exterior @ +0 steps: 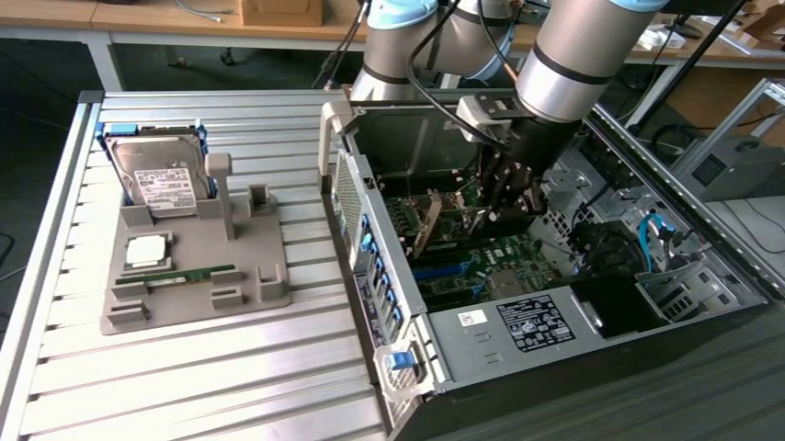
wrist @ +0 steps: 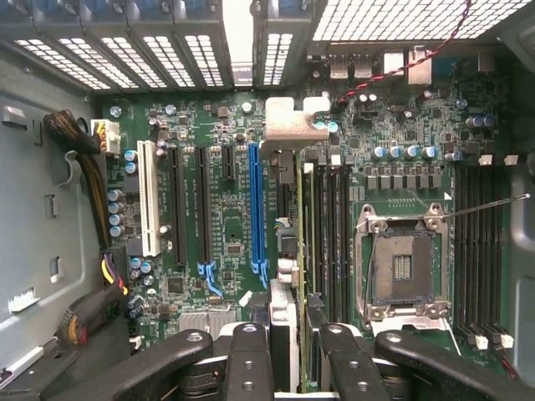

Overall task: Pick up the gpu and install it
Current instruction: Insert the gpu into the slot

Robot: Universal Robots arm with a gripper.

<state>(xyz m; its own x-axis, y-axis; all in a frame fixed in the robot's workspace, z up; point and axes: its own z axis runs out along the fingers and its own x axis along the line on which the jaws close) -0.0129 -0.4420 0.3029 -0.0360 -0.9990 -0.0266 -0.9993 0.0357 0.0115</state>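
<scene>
Gripping the gpu (wrist: 284, 334) edge-on, gripper (wrist: 288, 355) pinched on its top edge, card held upright inside the computer case (exterior: 687, 303) over the motherboard (wrist: 217, 225). Likely light, stiff, fragile: edges only, no twisting.

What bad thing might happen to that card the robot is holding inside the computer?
The gripper holds the gpu on edge over the motherboard, just beside the blue slot. If it comes down off that slot, its edge might scrape nearby parts. The red-and-black wire hangs close and might snag.
</scene>
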